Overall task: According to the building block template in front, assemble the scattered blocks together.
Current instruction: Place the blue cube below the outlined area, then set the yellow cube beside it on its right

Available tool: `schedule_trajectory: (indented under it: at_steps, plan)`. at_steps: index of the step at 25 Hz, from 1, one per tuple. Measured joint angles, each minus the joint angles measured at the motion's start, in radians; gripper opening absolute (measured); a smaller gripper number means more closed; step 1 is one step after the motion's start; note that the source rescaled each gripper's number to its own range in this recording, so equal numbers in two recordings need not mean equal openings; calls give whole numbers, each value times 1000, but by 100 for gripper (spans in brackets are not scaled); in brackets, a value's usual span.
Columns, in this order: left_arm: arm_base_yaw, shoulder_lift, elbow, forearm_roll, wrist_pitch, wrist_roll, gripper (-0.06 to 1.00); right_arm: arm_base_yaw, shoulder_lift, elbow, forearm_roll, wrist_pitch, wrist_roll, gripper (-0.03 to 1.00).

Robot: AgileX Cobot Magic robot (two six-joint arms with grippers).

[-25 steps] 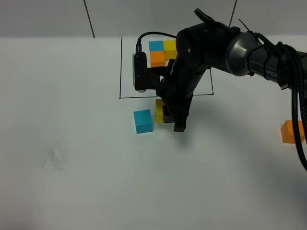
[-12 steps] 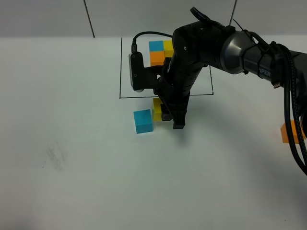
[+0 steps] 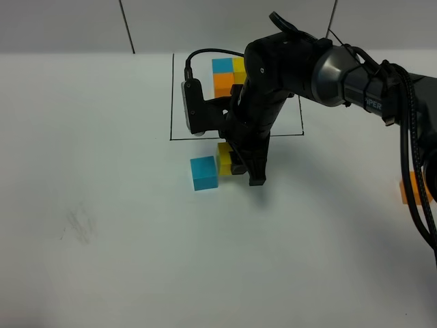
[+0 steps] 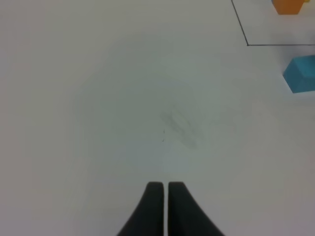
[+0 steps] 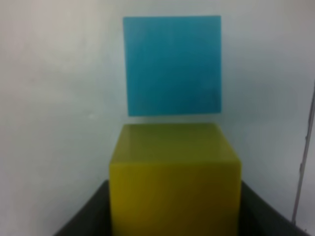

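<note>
The right gripper (image 3: 240, 168) grips the yellow cube (image 3: 224, 157), its sides square with the blue cube (image 3: 204, 173) just beside it — both just outside the black frame line (image 3: 172, 96). The orange cube (image 3: 407, 188) sits far right, behind cables (image 3: 418, 154). Only its wrist view shows the left gripper (image 4: 166, 189) — pinched closed.

White table (image 3: 102, 273) — a faint grey smudge (image 3: 78, 225) marks it.
</note>
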State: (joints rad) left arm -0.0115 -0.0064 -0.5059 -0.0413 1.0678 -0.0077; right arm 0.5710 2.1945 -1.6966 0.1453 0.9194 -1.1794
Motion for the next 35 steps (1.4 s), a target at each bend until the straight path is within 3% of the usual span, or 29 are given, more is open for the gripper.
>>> schedule_trajectory:
  at_steps: [35]
  plan:
    - [0, 0, 0, 0, 1, 0, 0, 0, 136, -119, 26, 79, -17, 54]
